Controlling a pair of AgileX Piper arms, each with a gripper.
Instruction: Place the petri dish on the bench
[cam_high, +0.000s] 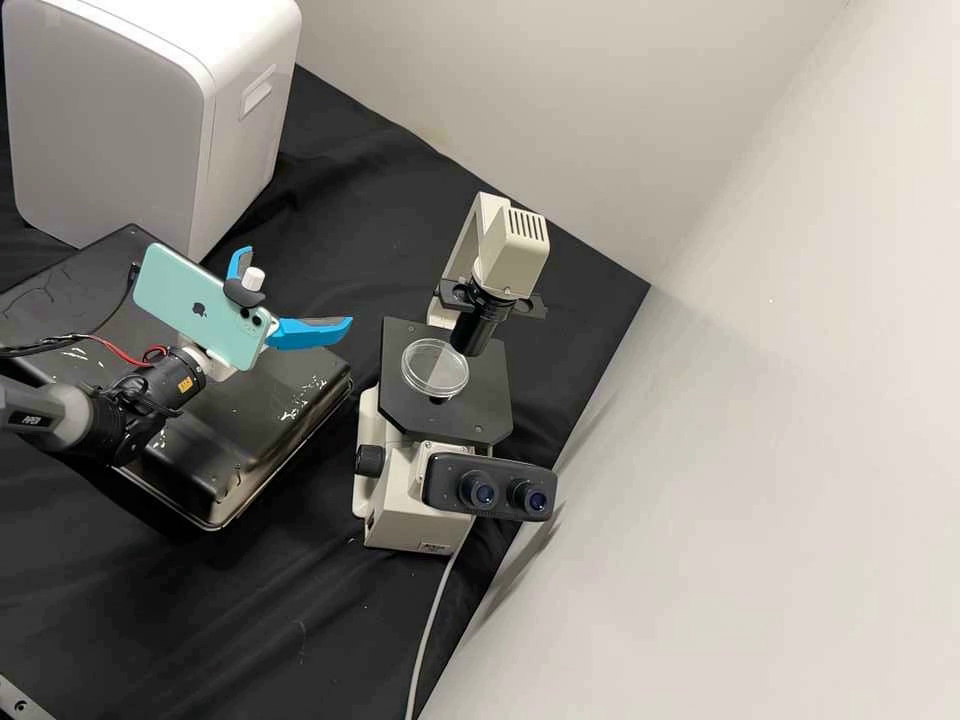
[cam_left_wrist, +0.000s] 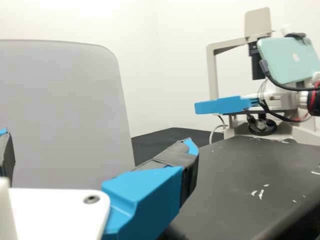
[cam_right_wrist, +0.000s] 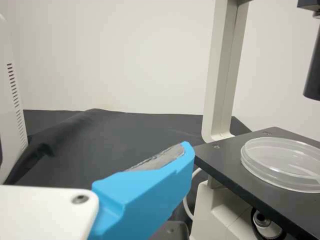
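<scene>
Petri dish (cam_high: 435, 367) on the microscope stage (cam_high: 480, 410) at frame centre, not yet on the tabletop (cam_high: 200, 620).
I see my right claw (cam_high: 297, 290) spread wide and empty just left of the stage and about level with it. I judge that is so a finger can pass either side of the dish rim. My left claw (cam_left_wrist: 95, 145), also wide and empty, faces the white cabinet (cam_high: 150, 110) at upper left, clear of the approach.
</scene>
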